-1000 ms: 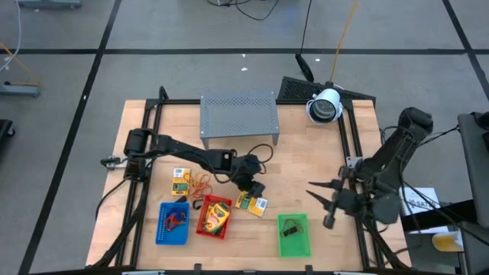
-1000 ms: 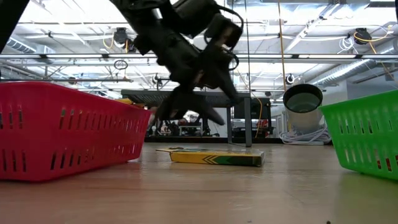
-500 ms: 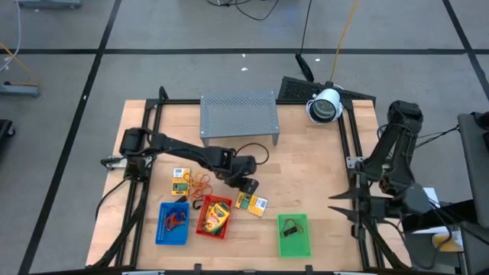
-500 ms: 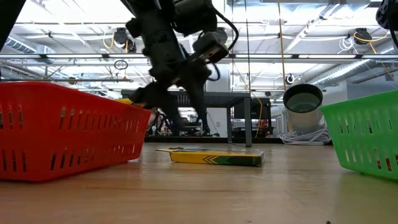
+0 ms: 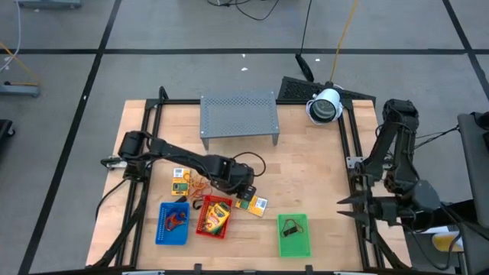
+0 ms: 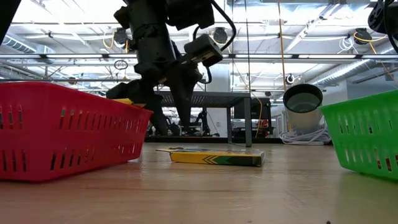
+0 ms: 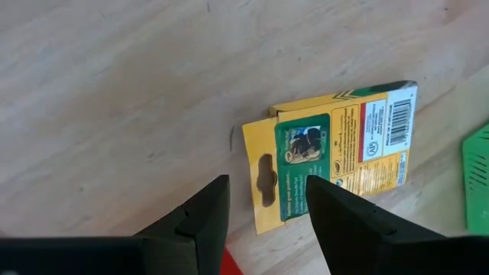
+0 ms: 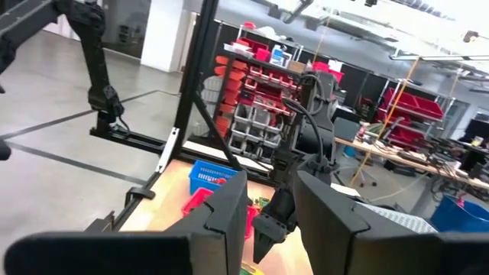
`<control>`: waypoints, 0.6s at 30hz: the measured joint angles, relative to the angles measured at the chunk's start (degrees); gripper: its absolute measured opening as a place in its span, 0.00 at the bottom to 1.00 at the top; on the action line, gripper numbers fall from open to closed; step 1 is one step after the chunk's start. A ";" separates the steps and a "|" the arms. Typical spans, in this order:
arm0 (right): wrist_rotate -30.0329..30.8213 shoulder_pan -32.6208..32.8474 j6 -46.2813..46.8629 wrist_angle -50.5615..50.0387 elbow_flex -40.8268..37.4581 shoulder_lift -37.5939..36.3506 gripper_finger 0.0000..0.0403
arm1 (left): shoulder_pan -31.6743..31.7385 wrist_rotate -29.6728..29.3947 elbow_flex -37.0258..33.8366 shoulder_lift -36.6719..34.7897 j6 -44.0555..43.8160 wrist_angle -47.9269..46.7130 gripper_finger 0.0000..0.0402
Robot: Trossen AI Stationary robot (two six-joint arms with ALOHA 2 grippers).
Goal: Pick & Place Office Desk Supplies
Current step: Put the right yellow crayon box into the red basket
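Note:
A flat yellow packet (image 7: 328,156) with green print and a barcode lies on the wooden table (image 5: 306,176), between the red tray and the green tray (image 5: 294,234). It also shows in the low view, flat on the table (image 6: 214,157). My left gripper (image 7: 263,210) hangs open just above the packet's hang-tab end, pointing steeply down, one finger to each side of the tab and touching nothing. It shows in the high view (image 5: 243,188) too. My right gripper (image 5: 345,208) is open and empty above the table's right side, held level.
A red tray (image 5: 215,217) holds a yellow box. A blue tray (image 5: 173,223) holds red items. A dark clip lies in the green tray. A small packet (image 5: 180,180) and orange rubber bands (image 5: 200,182) lie at the left. A grey rack (image 5: 238,116) stands at the far edge.
My left gripper has moved a little toward the table's left and near edge and tipped to point more steeply down over the packet. My right gripper has swung back toward the right, its fingers still over the table. The packet has not moved.

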 joint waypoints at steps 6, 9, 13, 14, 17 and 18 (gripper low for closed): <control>0.04 1.48 -0.78 0.18 0.00 0.00 0.25 | 0.16 0.72 -0.10 1.34 -0.91 0.74 0.45; 0.00 2.07 -0.58 0.22 0.00 0.00 0.25 | 0.65 1.74 -0.09 2.11 -1.24 2.25 0.45; -0.07 2.42 -0.49 0.40 0.00 0.03 0.25 | 0.72 2.84 -0.08 3.77 -1.67 4.16 0.45; -0.12 2.42 -0.48 0.57 0.00 0.03 0.25 | 0.72 3.19 -0.10 4.14 -1.67 4.90 0.45; -0.20 2.40 -0.40 0.71 0.00 0.05 0.25 | 0.59 4.21 0.05 5.64 -1.91 7.54 0.45; -0.13 2.40 -0.43 0.87 0.00 0.09 0.25 | 0.58 4.87 0.04 6.01 -1.75 8.24 0.45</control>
